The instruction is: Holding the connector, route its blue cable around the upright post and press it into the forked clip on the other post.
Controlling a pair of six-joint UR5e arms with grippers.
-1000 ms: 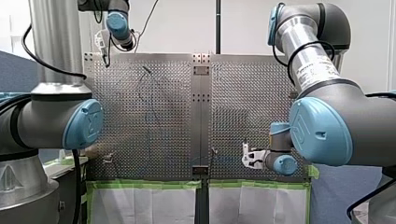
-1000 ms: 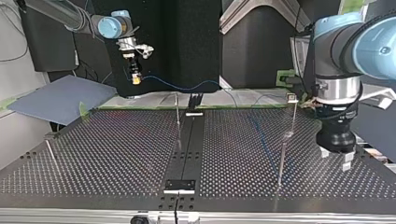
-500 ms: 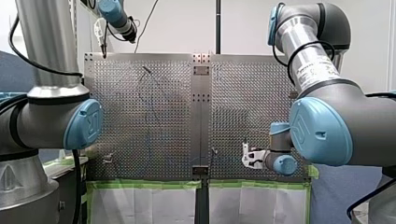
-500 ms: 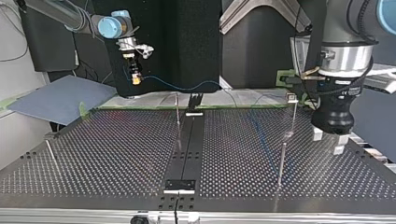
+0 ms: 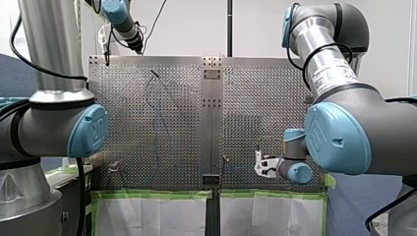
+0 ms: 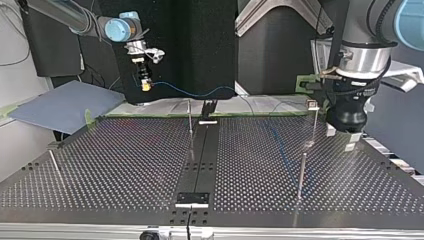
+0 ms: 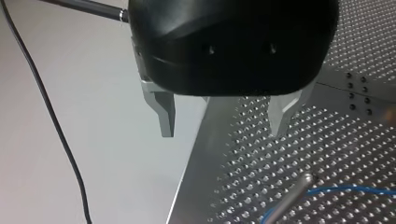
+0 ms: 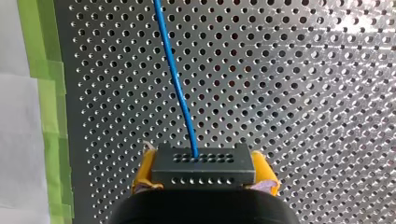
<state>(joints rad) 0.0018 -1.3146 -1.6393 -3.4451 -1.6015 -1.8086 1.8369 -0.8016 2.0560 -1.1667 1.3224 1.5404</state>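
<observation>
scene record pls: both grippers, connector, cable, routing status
left gripper: open, empty, over the table edge, a post ahead of it
right gripper: shut on connector, yellow pads
connector: dark, perforated face
blue cable: runs ahead from connector over the table
routing: cannot tell whether the cable is around a post
</observation>
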